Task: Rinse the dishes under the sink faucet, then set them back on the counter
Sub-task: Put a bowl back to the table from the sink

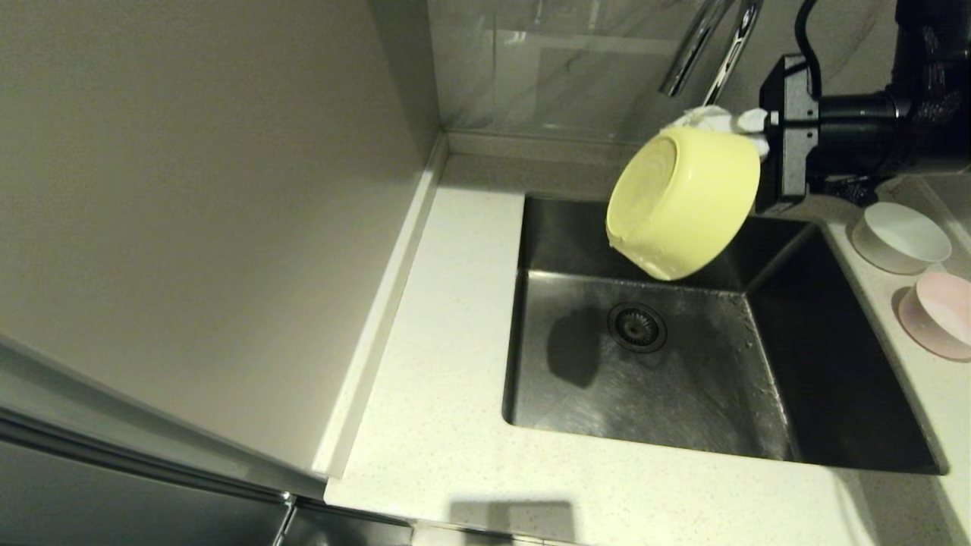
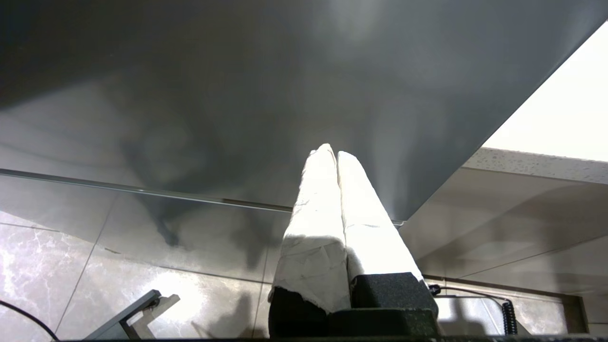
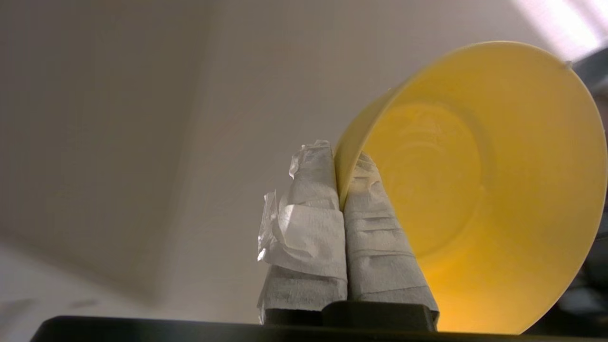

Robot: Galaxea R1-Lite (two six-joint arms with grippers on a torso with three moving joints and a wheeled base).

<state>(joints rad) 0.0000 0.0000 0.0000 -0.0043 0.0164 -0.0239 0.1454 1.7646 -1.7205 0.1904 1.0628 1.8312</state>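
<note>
Right gripper (image 3: 339, 190) was over the back of the sink (image 1: 683, 394), close under the faucet (image 1: 694, 49); its paper-wrapped fingers (image 3: 313, 199) were clamped on the rim of the yellow bowl (image 1: 683, 201), one finger outside the wall and one inside; the bowl hung tipped on its side above the basin, base turned toward the wall on the left, mouth toward the wrist; no water stream was visible from the spout

White bowl (image 1: 900, 236) and pink bowl (image 1: 938, 315) sat upright on the surface (image 1: 440, 425) to the right of the sink, just beside each other

Left gripper (image 2: 336, 159) was parked away from the work, fingers pressed together on nothing

Handling, as judged: bowl looked thin-walled, stiff and light, so a pinch at the rim should carry it; once wet the smooth wall would likely be slippery and could pivot or slide in a single-point pinch; the paper wrap may add friction, though soaked paper could soften; the rim seemed the only sensible place to take hold, with the wall seated deep between the fingers
</note>
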